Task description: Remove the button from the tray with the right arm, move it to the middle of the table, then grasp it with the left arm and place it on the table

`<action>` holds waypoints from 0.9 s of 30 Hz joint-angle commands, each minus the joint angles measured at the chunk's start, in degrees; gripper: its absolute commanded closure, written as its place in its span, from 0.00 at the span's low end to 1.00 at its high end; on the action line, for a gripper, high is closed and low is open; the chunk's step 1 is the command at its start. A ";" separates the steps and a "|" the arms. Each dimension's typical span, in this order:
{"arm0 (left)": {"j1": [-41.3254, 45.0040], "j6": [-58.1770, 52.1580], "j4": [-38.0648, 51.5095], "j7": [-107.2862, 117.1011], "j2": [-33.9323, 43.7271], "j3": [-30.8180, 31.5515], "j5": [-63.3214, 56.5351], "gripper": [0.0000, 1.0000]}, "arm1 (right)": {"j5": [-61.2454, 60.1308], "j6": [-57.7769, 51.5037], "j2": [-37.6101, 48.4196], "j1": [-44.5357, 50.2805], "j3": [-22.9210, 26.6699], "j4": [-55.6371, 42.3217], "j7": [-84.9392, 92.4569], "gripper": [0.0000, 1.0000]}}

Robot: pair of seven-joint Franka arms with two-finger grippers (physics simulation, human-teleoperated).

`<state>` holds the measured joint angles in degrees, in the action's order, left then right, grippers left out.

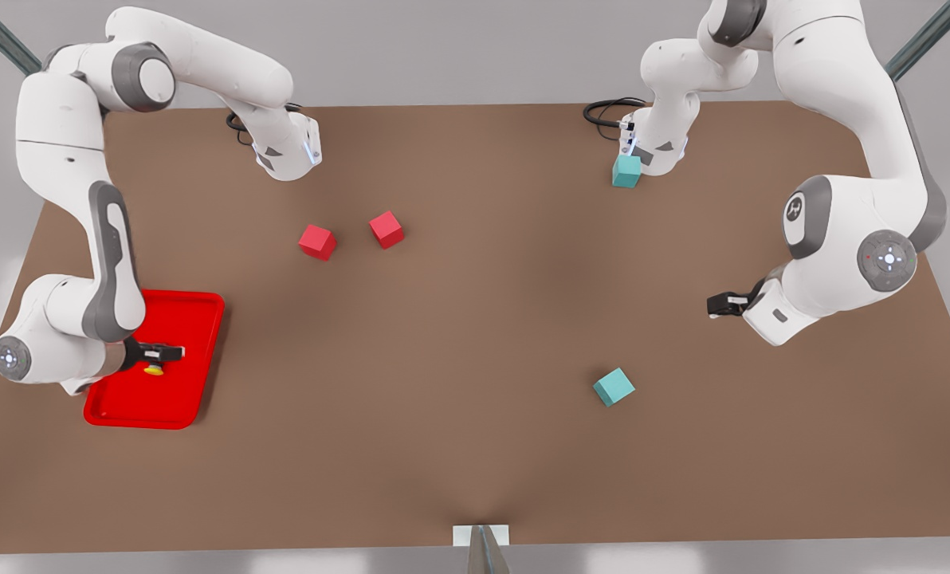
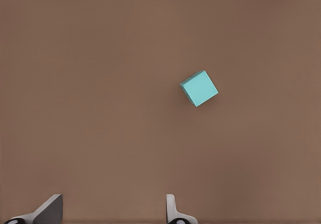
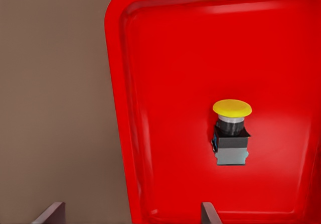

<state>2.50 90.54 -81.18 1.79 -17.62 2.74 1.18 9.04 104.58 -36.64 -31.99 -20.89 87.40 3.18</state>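
Brown table [image 1: 475, 335] holds red tray [image 1: 204, 319] at front view's left edge. Right arm [image 1: 108, 263] reaches over tray; left arm [image 1: 842, 263] waits over bare table by front view's right, near teal cube [image 1: 614, 387]. Right gripper [image 1: 170, 351] released, fingers spread, hovering just above button [image 1: 154, 369]. Left gripper [image 1: 718, 305] also released, holding nothing. Button lies on its side inside tray, yellow cap pointing away from fingers, off-centre toward one finger. Likely needs a sideways shift before descent.

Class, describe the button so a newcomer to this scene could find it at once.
Find the red tray on the brown table, at the front view's left. The button lies inside it, under the right gripper. Its yellow cap and dark body distinguish it from the cubes.
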 commanded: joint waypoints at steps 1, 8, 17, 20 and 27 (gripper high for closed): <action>0.05 0.07 0.06 0.93 0.05 0.07 0.05 0.00 | 4.68 9.32 -1.68 -5.10 -4.60 0.05 14.92 0.00; 0.93 0.07 -0.03 1.37 -0.30 -0.01 -0.21 0.00 | 18.82 9.50 -5.46 -22.94 -19.45 3.13 18.78 0.00; 2.51 -0.72 0.06 1.46 -0.31 0.07 0.05 0.00 | 19.97 14.15 -2.38 -24.61 -19.89 11.65 19.23 0.00; 2.42 0.07 0.24 1.46 -2.59 0.07 -0.12 0.00 | 19.88 19.43 -2.91 -26.11 -20.07 13.41 18.79 0.00; 0.05 2.53 5.16 0.41 -4.79 -0.54 -0.21 0.00 | 19.88 22.86 -2.56 -28.66 -22.26 16.13 7.63 0.00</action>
<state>2.61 91.05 -76.97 2.69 -21.99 2.15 0.98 28.97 124.81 -39.26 -60.68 -43.10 103.61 14.38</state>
